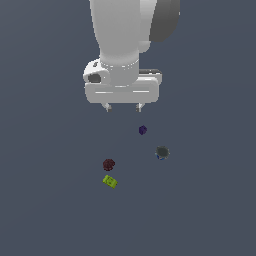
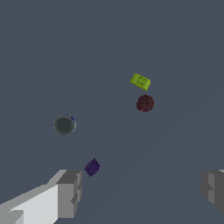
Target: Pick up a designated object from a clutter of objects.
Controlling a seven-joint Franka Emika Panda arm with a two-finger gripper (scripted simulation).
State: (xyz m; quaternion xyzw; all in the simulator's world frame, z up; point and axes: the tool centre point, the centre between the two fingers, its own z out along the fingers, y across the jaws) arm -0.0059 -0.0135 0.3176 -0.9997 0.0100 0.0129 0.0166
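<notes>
Hovering high above a flat grey floor, the white gripper (image 1: 123, 107) has its jaws spread wide and holds nothing, likely positioned to survey before descending. Below lie four small scattered items: the target maroon bumpy ball (image 1: 109, 164), with a lime-green block (image 1: 110, 181) just beside it, a purple cube (image 1: 142, 130) nearest the fingertips, and a dark grey-blue lump (image 1: 161, 152) apart from them.

Claw hanging above four small scattered items on a grey surface (image 1: 45, 200).

The claw (image 1: 123, 107) hangs spread and empty. Below it lies a purple cube (image 1: 142, 130); further toward the exterior view's right, a dark grey-blue lump (image 1: 161, 152). The maroon ball (image 1: 108, 164) sits just beside a lime-green block (image 1: 110, 181), well apart from the claw.
</notes>
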